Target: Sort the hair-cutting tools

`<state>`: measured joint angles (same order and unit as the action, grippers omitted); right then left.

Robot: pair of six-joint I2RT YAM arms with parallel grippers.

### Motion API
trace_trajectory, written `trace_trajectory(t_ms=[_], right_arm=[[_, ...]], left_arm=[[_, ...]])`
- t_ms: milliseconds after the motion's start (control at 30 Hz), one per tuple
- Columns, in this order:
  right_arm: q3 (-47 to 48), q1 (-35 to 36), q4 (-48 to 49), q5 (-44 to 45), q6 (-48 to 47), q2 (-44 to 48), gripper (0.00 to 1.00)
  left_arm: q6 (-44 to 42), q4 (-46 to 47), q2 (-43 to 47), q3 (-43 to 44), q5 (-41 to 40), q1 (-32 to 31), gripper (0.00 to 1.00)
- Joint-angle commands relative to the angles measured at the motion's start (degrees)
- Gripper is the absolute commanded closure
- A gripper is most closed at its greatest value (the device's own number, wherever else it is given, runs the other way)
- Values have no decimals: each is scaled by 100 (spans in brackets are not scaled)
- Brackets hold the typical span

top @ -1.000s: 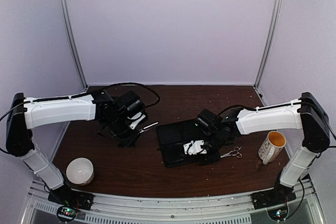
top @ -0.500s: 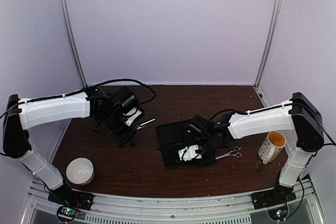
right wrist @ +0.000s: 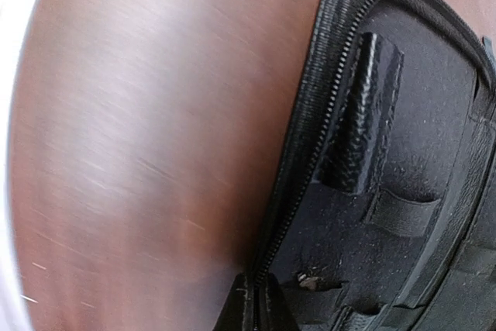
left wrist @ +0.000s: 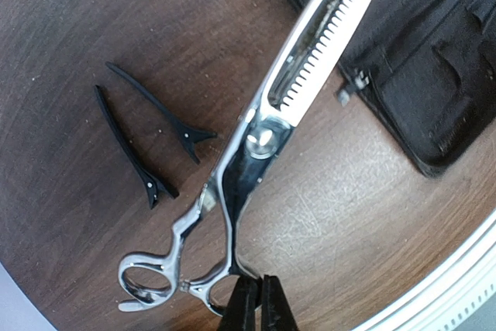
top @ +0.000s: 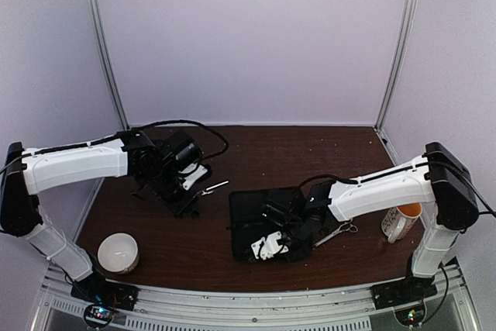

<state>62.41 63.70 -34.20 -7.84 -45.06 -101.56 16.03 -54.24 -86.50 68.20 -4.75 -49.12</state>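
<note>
Two scissors and two black clips are counted. The toothed scissors [left wrist: 260, 139] hang above the table [top: 232, 153], held by one finger loop in the left gripper [left wrist: 260, 309], whose fingers are pressed together on the loop. The plain scissors [top: 341, 229] lie flat on the wood between the case [top: 252, 211] and the mug [top: 403, 218]. Only the left wrist view shows the clips, one clip [left wrist: 155, 105] just beside the other clip [left wrist: 124, 136], both lying on the table below the held scissors and apart from the case. Only the top view shows the plain scissors, the mug and one white bowl [top: 118, 252] at the near left. Both wrist views show the case's zipper and inner straps, with the right gripper [right wrist: 254, 304] closed on the zippered rim. The left arm reaches inward with its wrist bent down over the left-centre of the table; the right arm stretches low across to the case's near edge.
</note>
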Motion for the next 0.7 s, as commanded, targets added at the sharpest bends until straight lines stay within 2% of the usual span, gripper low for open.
trace_trajectory(t_ms=[0, 200, 233, 333, 400, 467, 567, 667], right_arm=[[213, 405, -276, -376, 104, 214, 100], [281, 643, -421, -531, 242, 221, 100], [318, 643, -448, -582, 313, 236, 97], [463, 596, -559, -554, 501, 460, 74], [525, 446, -720, -728, 504, 776, 65], [626, 194, -943, -1142, 545, 1069, 61], [878, -418, -1373, -2223, 709, 1270, 59], [724, -1149, -960, -3000, 1266, 1361, 58]], left_arm=[[-366, -112, 107, -114, 259, 19, 100], [-482, -166, -206, -113, 499, -218, 100], [-404, -210, -287, -78, 475, -257, 100], [-128, -418, -483, 32, 403, -307, 100], [114, -549, -547, 81, 430, -344, 100], [352, -643, -616, 131, 474, -392, 100], [542, -724, -803, 270, 526, -436, 100], [501, -876, -1148, 529, 453, -448, 100]])
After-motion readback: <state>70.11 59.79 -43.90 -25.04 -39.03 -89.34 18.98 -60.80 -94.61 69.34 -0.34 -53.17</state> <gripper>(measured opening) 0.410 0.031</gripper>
